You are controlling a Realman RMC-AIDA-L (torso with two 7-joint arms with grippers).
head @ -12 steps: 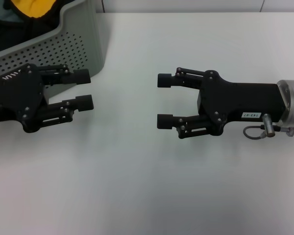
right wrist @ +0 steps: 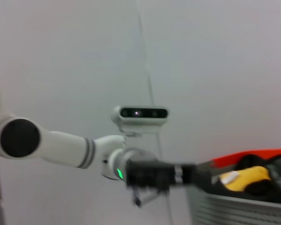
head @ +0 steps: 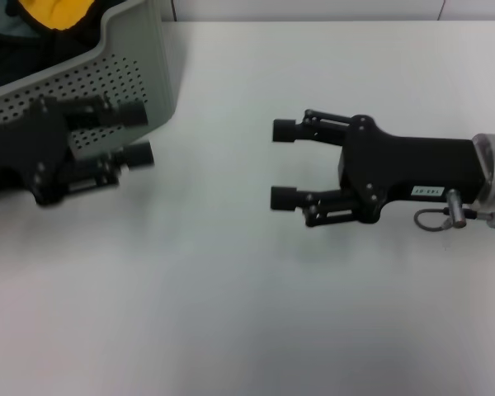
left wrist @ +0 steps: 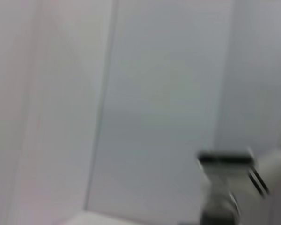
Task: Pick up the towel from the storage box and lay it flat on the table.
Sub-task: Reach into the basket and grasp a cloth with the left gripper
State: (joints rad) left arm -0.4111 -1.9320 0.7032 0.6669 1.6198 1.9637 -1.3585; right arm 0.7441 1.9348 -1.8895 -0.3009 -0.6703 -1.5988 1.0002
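The storage box (head: 107,74), a light grey perforated basket, stands at the table's far left. A yellow fold of the towel (head: 49,11) shows inside it in the head view and in the right wrist view (right wrist: 246,178), lying among darker cloth. My left gripper (head: 138,134) is open and empty, hovering just in front of the box's side wall. My right gripper (head: 282,164) is open and empty above the white table (head: 247,297), near its middle. The two grippers face each other.
A teal-grey and dark cloth (head: 4,33) lies beside the towel in the box. The right wrist view shows the left arm (right wrist: 61,147), the box wall (right wrist: 234,208) and something orange-red (right wrist: 253,157) behind it. The left wrist view shows only a wall and a blurred device (left wrist: 225,161).
My left gripper has moved back and up toward the box wall and is blurred by motion. My right gripper has shifted slightly to the right. Both remain open.
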